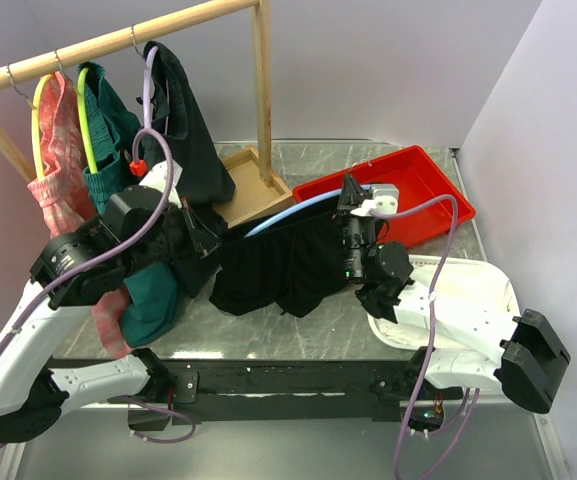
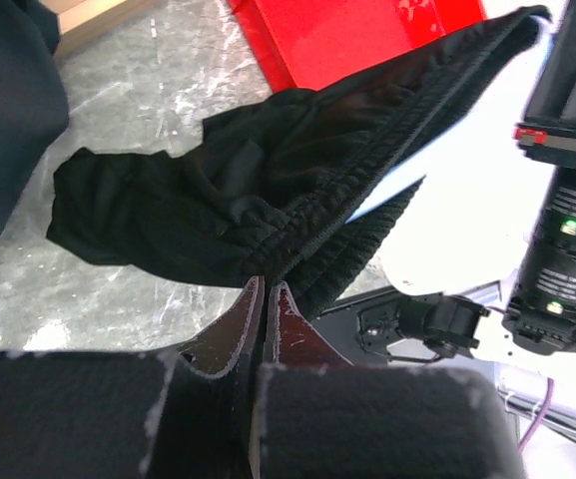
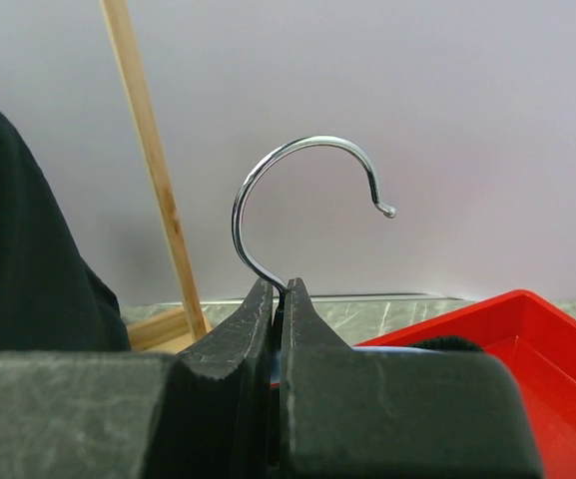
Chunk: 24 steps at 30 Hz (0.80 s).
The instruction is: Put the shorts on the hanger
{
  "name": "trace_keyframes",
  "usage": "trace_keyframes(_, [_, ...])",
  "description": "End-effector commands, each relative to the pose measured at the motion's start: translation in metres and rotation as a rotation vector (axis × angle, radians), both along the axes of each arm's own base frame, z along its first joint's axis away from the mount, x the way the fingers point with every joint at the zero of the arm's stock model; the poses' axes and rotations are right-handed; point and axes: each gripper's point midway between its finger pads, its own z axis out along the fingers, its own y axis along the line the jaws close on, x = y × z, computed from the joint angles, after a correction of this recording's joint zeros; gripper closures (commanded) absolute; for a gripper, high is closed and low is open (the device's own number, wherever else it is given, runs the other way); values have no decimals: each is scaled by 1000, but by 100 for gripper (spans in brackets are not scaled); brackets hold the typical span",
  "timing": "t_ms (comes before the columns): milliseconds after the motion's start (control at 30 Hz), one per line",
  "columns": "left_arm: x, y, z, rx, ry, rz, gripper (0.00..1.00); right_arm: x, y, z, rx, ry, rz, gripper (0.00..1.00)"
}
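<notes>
The black shorts hang stretched above the table between my two grippers, their waistband running along the light blue hanger. A strip of the hanger's bar shows under the waistband in the left wrist view. My left gripper is shut on the waistband's left end. My right gripper is shut on the hanger at the base of its metal hook, which points up. The right gripper sits at the shorts' right end.
A wooden rack at the back left holds pink checked shorts, dark green shorts and a dark garment. A red tray lies at the back right. A white tray lies at the right front.
</notes>
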Motion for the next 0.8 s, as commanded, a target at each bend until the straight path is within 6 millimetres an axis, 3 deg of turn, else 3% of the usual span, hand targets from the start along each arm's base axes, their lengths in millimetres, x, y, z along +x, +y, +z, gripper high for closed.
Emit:
trace_keyframes(0, [-23, 32, 10, 26, -36, 3, 99, 6, -44, -15, -116, 116, -231, 100])
trace_keyframes(200, [-10, -18, 32, -120, -64, -116, 99, 6, -11, -1, -147, 134, -256, 100])
trace_keyframes(300, [0, -34, 33, -162, -58, -127, 99, 10, 4, 6, -101, 160, -213, 100])
trace_keyframes(600, [39, -56, 19, -211, -43, -14, 99, 4, 39, 33, -33, 267, 38, 100])
trace_keyframes(767, [49, -70, 45, -299, -106, -26, 99, -1, 51, 42, -45, 302, 128, 100])
